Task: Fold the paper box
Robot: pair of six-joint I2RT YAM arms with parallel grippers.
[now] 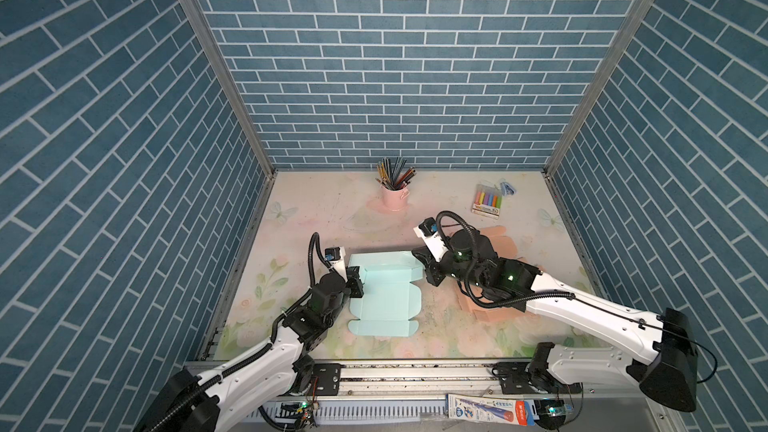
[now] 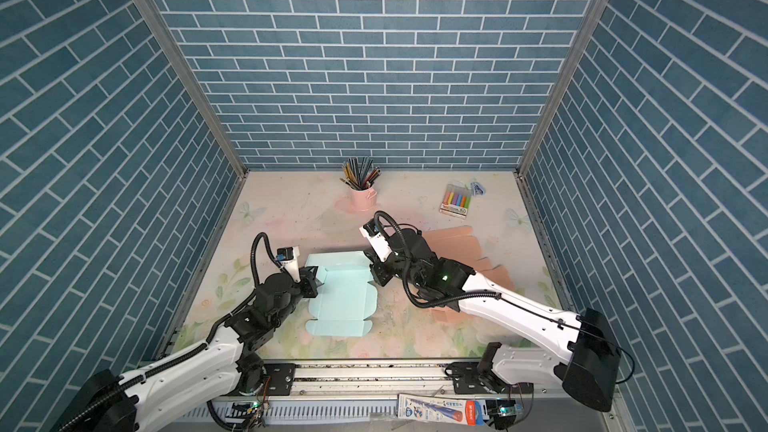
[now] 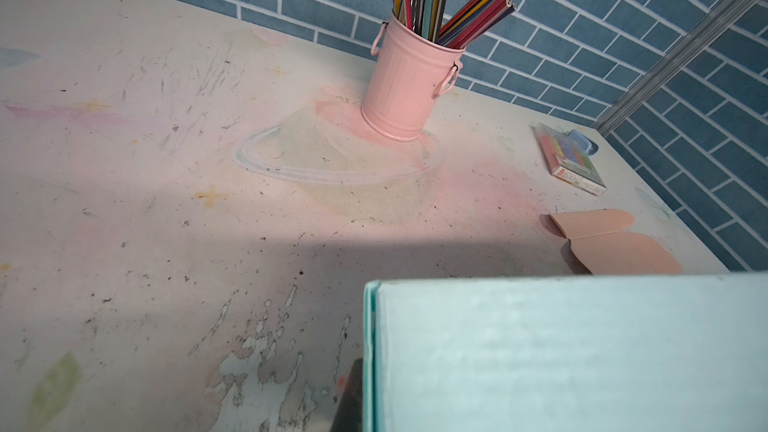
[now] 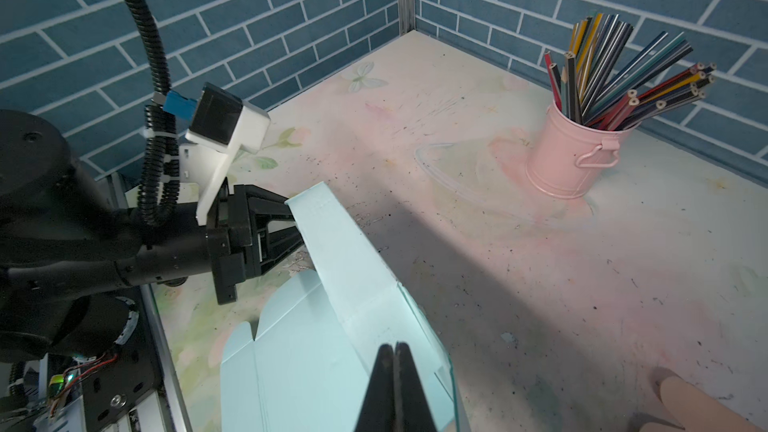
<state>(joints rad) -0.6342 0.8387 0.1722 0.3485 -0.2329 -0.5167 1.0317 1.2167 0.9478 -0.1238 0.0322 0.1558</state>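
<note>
Bright, even overhead light. Both top views sharp; brick walls (image 1: pixel 395 76) splay at frame edges, wide-angle. Wrist views: soft grey shadow band on counter (image 3: pixel 166 222) between pencil bucket (image 3: pixel 409 89) and paper box (image 3: pixel 561 351); box close-up, soft-focus, pale. Bucket itself crisp.

One mint box (image 1: pixel 384 297), one pencil bucket (image 1: pixel 395 198), one marker pack (image 1: pixel 487 201)

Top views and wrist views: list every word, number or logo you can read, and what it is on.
"HB": in a blue circle on the pencil pack lying on the front rail, in both top views.
Red brand patch on that pack: too small to read.
Label on the marker box: blurred, unreadable.
Paper box and pink bucket: no print visible.
</note>
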